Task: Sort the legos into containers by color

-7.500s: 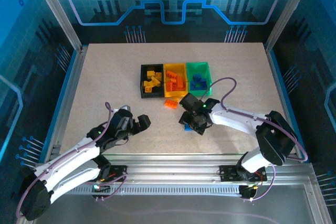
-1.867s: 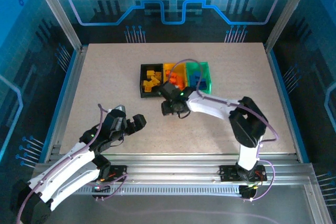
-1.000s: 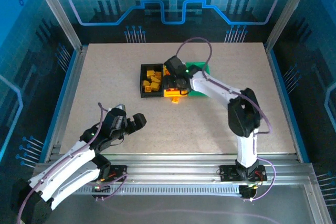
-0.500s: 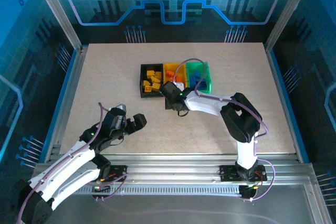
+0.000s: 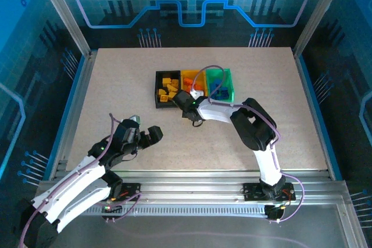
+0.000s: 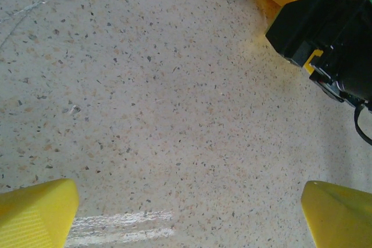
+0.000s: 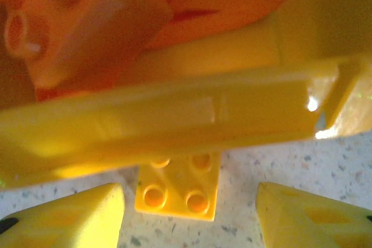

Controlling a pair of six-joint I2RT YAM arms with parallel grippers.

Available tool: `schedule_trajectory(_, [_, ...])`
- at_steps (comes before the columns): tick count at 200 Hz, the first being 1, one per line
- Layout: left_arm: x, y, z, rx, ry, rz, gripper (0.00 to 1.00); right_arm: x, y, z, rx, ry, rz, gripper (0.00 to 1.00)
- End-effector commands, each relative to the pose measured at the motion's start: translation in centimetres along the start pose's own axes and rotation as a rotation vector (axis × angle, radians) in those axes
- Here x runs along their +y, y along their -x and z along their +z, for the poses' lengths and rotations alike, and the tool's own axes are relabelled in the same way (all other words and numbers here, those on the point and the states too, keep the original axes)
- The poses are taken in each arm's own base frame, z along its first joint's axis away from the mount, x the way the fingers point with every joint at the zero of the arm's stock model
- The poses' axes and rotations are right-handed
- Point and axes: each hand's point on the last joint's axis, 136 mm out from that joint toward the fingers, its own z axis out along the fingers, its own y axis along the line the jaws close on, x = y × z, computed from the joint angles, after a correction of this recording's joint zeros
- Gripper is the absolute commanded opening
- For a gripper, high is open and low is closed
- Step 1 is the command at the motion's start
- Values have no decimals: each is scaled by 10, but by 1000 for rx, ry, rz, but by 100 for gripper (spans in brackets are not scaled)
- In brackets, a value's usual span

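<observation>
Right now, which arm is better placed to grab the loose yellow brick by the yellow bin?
Right. The right gripper straddles the yellow brick with open jaws; the left gripper hovers open over bare table.

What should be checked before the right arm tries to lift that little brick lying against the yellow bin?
1. Brick centred between right arm's jaws: ok; the small orange-yellow studded plastic brick lies between both yellow fingertips.
2. Grip made: not ok; gaps show on both sides.
3. Clearance: cannot tell; the brick's far end is hidden under the yellow plastic bin's rim.
4. Brick's true colour: cannot tell; yellow glare tints it.
5. Left arm's jaws clear: ok; open over bare speckled table.
</observation>
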Motion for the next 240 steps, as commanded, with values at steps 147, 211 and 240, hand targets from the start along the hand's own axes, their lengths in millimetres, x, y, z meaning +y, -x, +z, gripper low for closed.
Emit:
schedule_trajectory(147, [-6, 2, -3, 3, -23, 7, 99, -3, -1, -54, -2, 224, -34, 34])
schedule_trajectory(211, [-2, 0, 0, 3, -19, -7, 99, 83, 42, -92, -10, 434, -239, 37])
schedule_trajectory(240, [-3, 1, -2, 4, -15, -5, 99, 104, 73, -65, -24, 376, -223, 37])
